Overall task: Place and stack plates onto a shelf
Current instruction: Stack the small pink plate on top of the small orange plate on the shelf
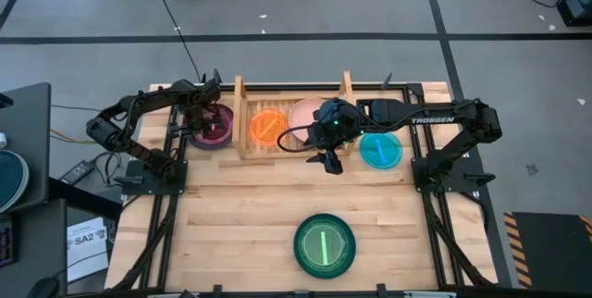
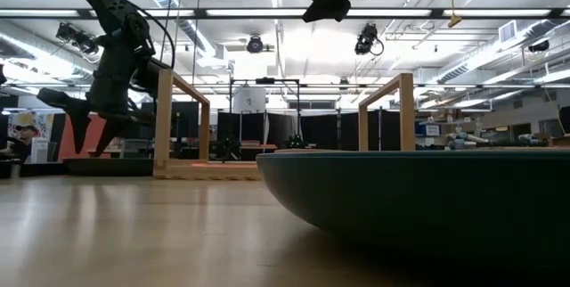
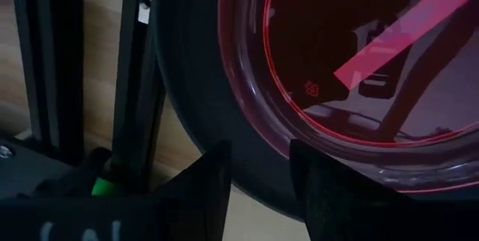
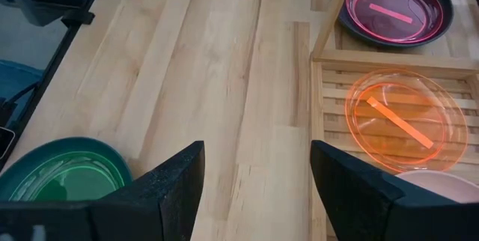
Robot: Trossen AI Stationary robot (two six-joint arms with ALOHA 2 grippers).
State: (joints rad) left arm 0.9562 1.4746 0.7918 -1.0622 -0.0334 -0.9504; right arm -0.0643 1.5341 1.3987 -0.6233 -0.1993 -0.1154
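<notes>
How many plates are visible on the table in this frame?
5, maybe more stacked: maroon plate left of the wooden slat shelf; translucent orange plate and pink plate on it; cyan plate right; dark green plate near front.

The pale wooden surface [image 1: 240,205] carried a slatted wooden shelf [image 1: 248,150] along its far edge. On the shelf's slats lay an orange plate [image 1: 267,128] and, beside it, a pink plate [image 1: 305,111]. Directly on the surface sat a maroon plate in a dark one [image 1: 213,126] just left of the shelf, a cyan plate [image 1: 380,150] just right of it, and a green plate [image 1: 325,245] near the front edge.
</notes>
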